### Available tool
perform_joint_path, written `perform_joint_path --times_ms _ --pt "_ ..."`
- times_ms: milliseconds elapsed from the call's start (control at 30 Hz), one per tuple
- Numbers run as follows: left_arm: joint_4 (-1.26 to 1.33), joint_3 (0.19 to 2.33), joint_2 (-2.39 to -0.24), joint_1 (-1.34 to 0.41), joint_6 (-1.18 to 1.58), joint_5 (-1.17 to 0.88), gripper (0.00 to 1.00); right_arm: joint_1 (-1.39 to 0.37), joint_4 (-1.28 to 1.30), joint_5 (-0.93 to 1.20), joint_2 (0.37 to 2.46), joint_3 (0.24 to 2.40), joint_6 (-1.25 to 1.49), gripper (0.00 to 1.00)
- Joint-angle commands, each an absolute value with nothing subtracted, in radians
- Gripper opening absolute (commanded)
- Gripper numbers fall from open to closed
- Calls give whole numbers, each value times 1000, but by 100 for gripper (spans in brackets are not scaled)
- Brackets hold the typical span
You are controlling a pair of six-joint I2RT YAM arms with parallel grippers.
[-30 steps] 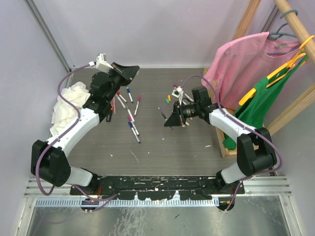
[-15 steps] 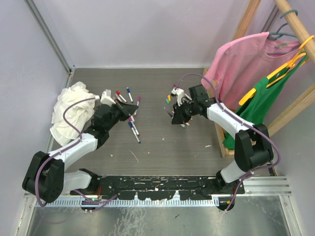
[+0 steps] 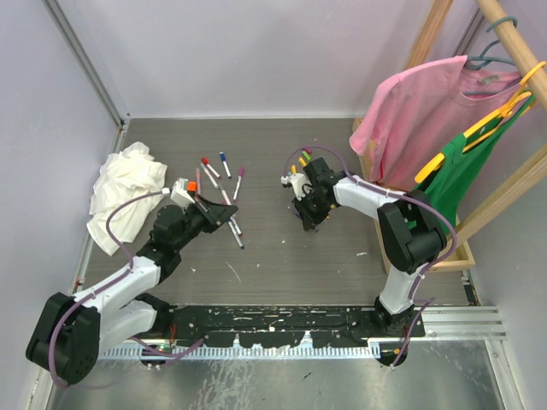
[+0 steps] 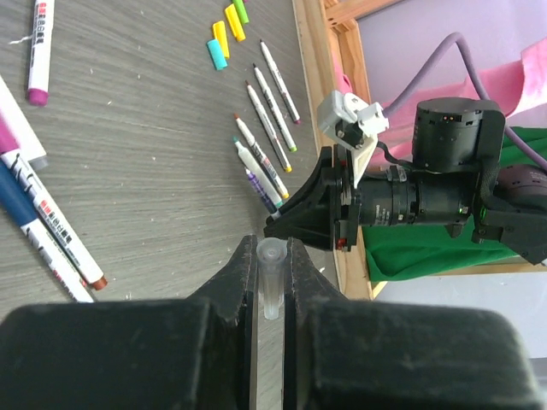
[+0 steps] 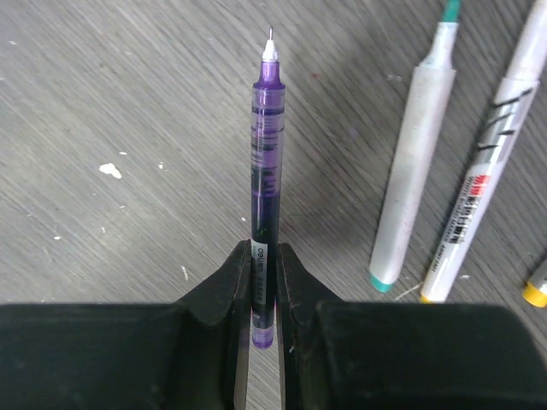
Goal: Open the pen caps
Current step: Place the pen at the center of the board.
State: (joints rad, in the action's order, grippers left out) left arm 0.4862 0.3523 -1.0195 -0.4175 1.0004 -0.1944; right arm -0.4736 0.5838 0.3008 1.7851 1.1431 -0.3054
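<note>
top external: fixed, high up behind the arm bases, looking down; far off; takes in the whole table (image 3: 273, 248), both arms and the wooden frame (image 3: 432, 32) at right.
left wrist: behind the left gripper (image 4: 272, 256), low over the tabletop, facing across at the right arm (image 4: 444, 205); close; clear cap (image 4: 272, 278) bottom centre.
right wrist: behind the right gripper (image 5: 263, 256), tilted steeply down at the tabletop; very close; purple pen (image 5: 265, 145) fills the centre.
shared: uncapped pens (image 4: 268, 130) by the wooden frame show in all three views; the right arm shows in left wrist and top.

Probably lab: walled robot table (image 3: 282, 252)
</note>
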Motion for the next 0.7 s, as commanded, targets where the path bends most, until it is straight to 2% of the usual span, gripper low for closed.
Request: perform_joint_path --times_ms 0,667 --pt "538 338 -968 -414 1018 -190 0 -481 572 210 1779 1185 -300 8" --pt "494 315 -904 -414 1036 -184 0 -482 573 155 1845 1202 -290 26"
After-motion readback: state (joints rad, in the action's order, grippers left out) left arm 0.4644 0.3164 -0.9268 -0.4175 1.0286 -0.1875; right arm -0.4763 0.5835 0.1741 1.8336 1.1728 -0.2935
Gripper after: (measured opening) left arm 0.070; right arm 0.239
